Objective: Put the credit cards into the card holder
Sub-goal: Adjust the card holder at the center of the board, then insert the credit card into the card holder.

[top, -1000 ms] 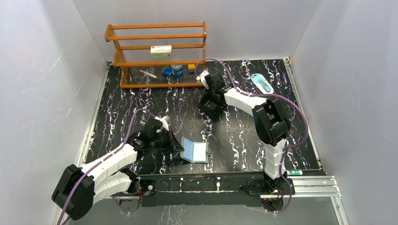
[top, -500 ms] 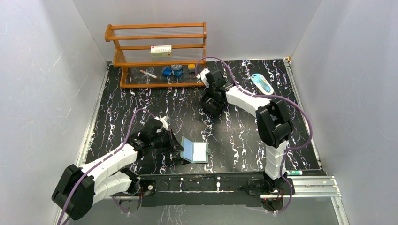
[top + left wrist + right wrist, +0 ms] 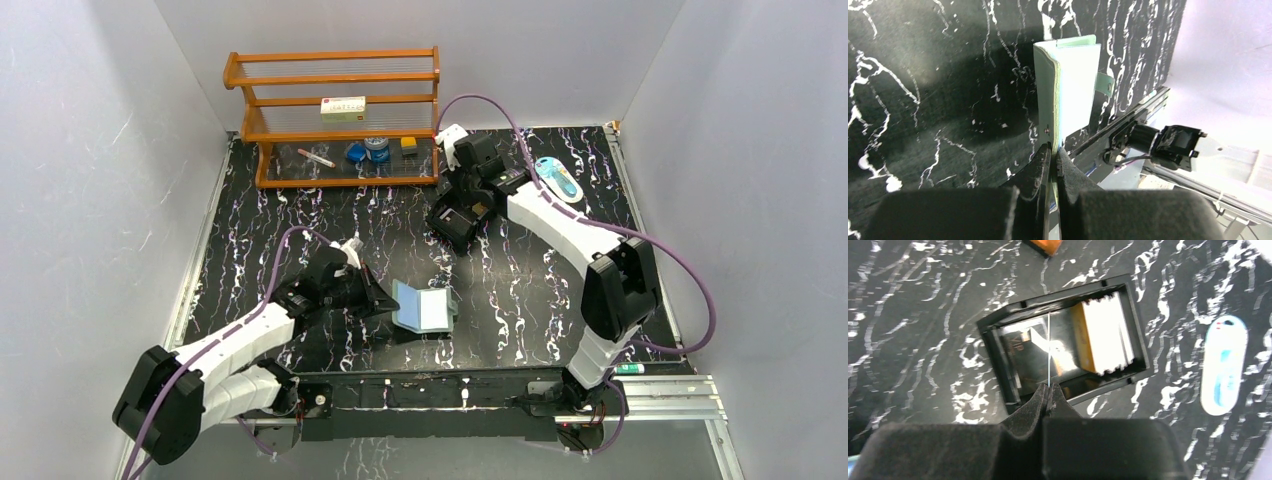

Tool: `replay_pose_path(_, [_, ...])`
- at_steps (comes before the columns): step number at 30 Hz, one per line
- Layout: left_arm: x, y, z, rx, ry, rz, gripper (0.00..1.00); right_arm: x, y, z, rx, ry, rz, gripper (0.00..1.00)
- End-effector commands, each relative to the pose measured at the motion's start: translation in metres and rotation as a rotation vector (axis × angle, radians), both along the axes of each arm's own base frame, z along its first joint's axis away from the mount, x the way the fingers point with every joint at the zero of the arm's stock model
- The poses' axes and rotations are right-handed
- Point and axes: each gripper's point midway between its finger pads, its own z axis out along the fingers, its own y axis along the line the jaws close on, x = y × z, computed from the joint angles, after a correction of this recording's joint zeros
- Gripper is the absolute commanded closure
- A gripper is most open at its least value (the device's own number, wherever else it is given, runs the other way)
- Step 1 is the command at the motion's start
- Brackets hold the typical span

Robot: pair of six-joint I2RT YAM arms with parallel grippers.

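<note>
The teal card holder [image 3: 425, 308] is held half open above the table near its front. My left gripper [image 3: 385, 299] is shut on its near flap. In the left wrist view the holder [image 3: 1075, 85] rises from between the fingertips of the left gripper [image 3: 1053, 148], and its snap tab [image 3: 1105, 84] sticks out to the right. My right gripper [image 3: 1048, 388] hovers over the black box [image 3: 1058, 297] and is shut on one credit card [image 3: 1048, 350], seen edge-on as a thin pale line. More credit cards [image 3: 1103, 335], orange and white, lean in the box's right half.
A wooden rack [image 3: 335, 110] stands at the back left with a small carton [image 3: 343, 107] and small items on its shelves. A blue-and-white packet [image 3: 558, 178] lies at the back right. A green pen [image 3: 630, 368] rests by the right arm's base.
The right gripper has closed on a card in the box and drawn back and up. The left gripper has risen a little, tipping the card holder more upright.
</note>
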Motion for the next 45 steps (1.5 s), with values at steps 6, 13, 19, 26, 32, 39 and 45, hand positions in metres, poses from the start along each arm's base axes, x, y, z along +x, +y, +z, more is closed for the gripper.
replay_pose_path(6, [0.021, -0.017, 0.008, -0.106, -0.028, 0.051, 1.00, -0.071, 0.034, 0.044, 0.582, 0.191, -0.114, 1.00])
replay_pose_path(13, [0.015, -0.015, -0.015, -0.093, 0.023, 0.056, 0.98, -0.131, 0.046, 0.022, 0.847, 0.392, -0.221, 1.00])
replay_pose_path(19, [0.007, -0.009, -0.025, -0.070, 0.042, 0.055, 0.92, -0.175, 0.065, -0.013, 0.931, 0.515, -0.253, 1.00])
replay_pose_path(26, [0.002, 0.001, -0.027, -0.030, 0.032, 0.060, 0.82, -0.196, 0.069, -0.057, 0.892, 0.581, -0.268, 1.00])
replay_pose_path(32, [-0.004, 0.005, -0.036, -0.003, 0.044, 0.051, 0.81, -0.207, 0.056, -0.085, 0.832, 0.599, -0.283, 1.00])
replay_pose_path(39, [-0.008, 0.012, -0.046, 0.043, 0.050, 0.045, 0.94, -0.220, 0.042, -0.109, 0.799, 0.599, -0.279, 1.00])
replay_pose_path(45, [-0.013, 0.016, -0.056, 0.071, 0.059, 0.022, 1.00, -0.224, 0.035, -0.119, 0.788, 0.594, -0.281, 1.00])
